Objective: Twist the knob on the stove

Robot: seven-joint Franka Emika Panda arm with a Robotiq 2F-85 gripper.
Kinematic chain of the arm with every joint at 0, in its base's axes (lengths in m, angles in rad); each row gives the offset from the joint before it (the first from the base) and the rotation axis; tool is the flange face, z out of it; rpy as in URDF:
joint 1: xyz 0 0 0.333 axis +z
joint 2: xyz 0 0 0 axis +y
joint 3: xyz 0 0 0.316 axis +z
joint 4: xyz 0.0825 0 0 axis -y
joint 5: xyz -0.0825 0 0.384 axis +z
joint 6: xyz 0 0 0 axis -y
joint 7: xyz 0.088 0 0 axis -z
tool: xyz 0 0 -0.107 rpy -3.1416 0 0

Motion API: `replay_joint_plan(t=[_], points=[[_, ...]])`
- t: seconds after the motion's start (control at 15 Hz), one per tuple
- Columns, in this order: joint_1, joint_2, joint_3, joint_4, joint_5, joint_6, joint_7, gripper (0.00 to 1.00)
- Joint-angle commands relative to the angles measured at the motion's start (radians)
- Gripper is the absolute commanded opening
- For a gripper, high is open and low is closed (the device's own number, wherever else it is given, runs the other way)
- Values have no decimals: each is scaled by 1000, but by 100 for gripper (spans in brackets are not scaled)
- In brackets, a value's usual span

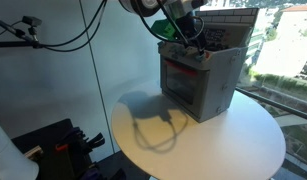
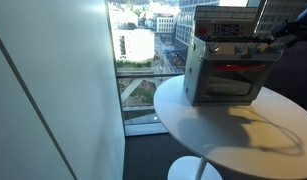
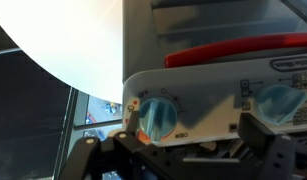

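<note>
The grey toy stove point(image 1: 201, 82) with a red-handled oven front stands on the round white table point(image 1: 193, 140) in both exterior views; it also shows in an exterior view point(image 2: 223, 75). My gripper point(image 1: 189, 38) is at the knob row on the stove's upper front point(image 2: 265, 42). In the wrist view, a translucent blue knob point(image 3: 157, 118) on the white control panel sits between my two dark fingers point(image 3: 191, 140), close to the left one. A second blue knob point(image 3: 279, 101) lies further right. The fingers stand wide apart and do not clamp the knob.
The table point(image 2: 233, 130) stands beside a floor-to-ceiling window point(image 2: 143, 60) with a city view. Dark cables and equipment point(image 1: 53, 140) sit low beside the table. The stove's tall back panel point(image 2: 225, 18) rises behind the knobs.
</note>
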Motion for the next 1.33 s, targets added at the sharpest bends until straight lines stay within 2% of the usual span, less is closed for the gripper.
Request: replay_joint_plan(t=[0.0, 0.87, 0.93, 1.0, 1.13, 1.27], points=[[-6, 6, 9, 8, 49, 23, -56, 100], [-8, 16, 9, 16, 114, 28, -112, 100], [-7, 17, 9, 17, 114, 29, -112, 96], [-7, 18, 9, 18, 117, 28, -114, 74], [-8, 19, 9, 19, 121, 28, -115, 69], [-8, 19, 8, 19, 130, 28, -121, 52]])
